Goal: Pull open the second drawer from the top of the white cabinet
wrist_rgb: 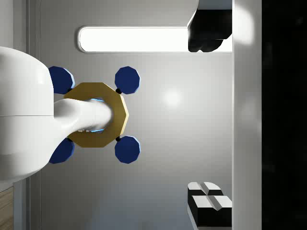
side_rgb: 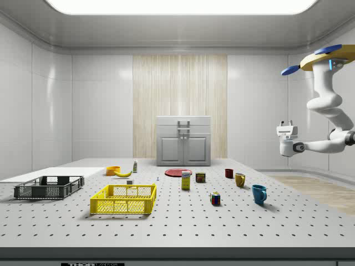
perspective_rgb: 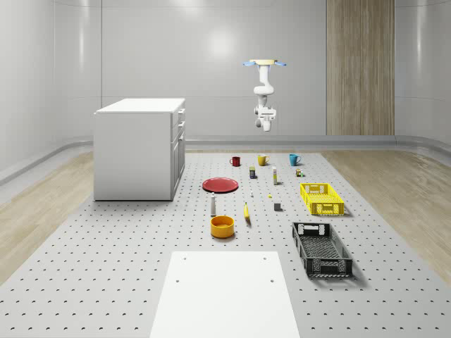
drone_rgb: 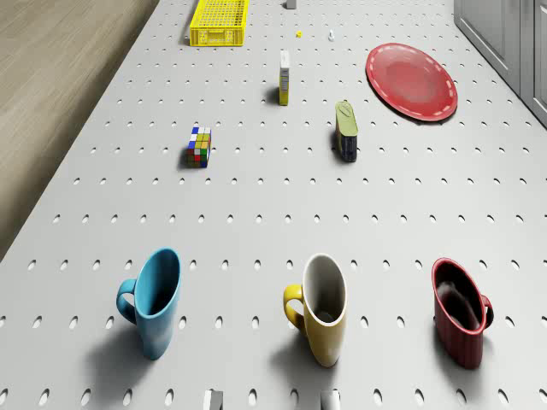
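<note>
I hover high beyond the mugs [drone_rgb: 322,307], cabinet [perspective_rgb: 139,148] at my 1 o'clock. My gripper [side_rgb: 285,145] hangs midair, open. Side and whole-scene views show the cabinet's drawer fronts [side_rgb: 183,124]. Readable writing: "THORLABS" on the table's edge.

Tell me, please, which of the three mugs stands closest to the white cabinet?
The red mug does. It stands at the end of the mug row on the cabinet's side, with the yellow mug in the middle and the blue mug farthest away.

Bright overhead light, soft shadows
</note>
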Motion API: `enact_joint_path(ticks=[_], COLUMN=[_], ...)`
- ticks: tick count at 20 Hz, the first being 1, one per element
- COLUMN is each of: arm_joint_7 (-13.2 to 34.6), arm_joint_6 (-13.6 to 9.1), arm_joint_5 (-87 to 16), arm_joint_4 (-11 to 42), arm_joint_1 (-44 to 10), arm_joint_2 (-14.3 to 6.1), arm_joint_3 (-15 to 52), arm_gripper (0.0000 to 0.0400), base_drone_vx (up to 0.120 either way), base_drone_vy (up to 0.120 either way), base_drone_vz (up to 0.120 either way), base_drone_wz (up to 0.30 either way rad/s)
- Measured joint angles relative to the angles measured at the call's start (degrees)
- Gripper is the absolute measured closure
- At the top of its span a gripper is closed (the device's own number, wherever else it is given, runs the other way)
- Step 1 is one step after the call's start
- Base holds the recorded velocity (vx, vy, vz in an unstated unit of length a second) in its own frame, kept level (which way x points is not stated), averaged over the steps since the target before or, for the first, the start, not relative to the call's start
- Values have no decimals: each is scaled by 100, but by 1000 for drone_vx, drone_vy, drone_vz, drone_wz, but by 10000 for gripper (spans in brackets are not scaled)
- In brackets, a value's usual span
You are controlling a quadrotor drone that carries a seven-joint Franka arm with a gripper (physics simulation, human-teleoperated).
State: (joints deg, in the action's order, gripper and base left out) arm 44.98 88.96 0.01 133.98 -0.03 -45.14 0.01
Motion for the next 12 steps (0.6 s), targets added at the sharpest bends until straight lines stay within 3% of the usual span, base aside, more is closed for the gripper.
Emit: enact_joint_path(ticks=[6,11,12], arm_joint_7=[-9,-12,-13], arm_joint_6=[-561,-883,-927], arm_joint_5=[6,9,10], arm_joint_4=[-733,-1273,-1351], arm_joint_1=[-16,-24,-26], arm_joint_2=[145,340,370], arm_joint_3=[8,14,14], arm_gripper=[83,95,96], base_drone_vx=[0,112,120], base_drone_vy=[0,-120,-120], base_drone_vz=[0,0,120], base_drone_wz=[0,0,0])
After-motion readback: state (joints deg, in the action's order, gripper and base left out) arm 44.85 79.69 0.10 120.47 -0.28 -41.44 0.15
